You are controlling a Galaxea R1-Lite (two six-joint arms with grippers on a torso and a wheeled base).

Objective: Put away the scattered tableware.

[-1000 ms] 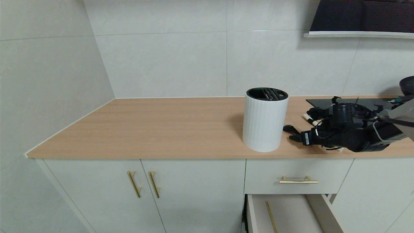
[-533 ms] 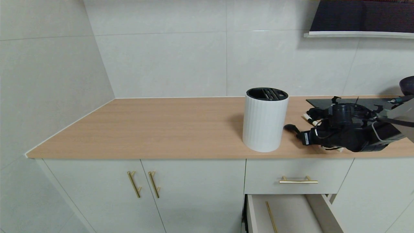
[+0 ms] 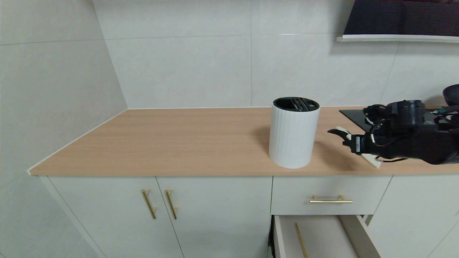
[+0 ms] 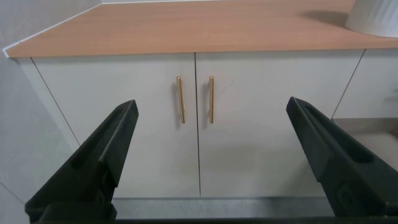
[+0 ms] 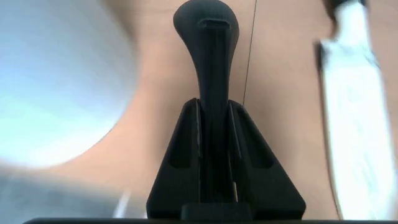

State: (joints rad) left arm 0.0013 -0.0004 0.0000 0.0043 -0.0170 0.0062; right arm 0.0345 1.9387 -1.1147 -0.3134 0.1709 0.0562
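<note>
A white ribbed holder with a black slotted top stands on the wooden counter; its base also shows in the left wrist view. My right gripper hovers above the counter just right of the holder, shut on a black utensil handle that points toward the holder. A white knife lies on the counter beside and under this gripper, its end near the front edge. My left gripper is held low in front of the cabinet doors, open and holding nothing.
A black hob and a dark pot sit at the counter's right end. Below the right gripper is a shut drawer, with an open drawer underneath. Gold-handled cabinet doors face the left gripper.
The right gripper has lifted off the counter and drawn back to the right, away from the holder, taking the black-handled utensil with it. The white knife stayed on the counter.
</note>
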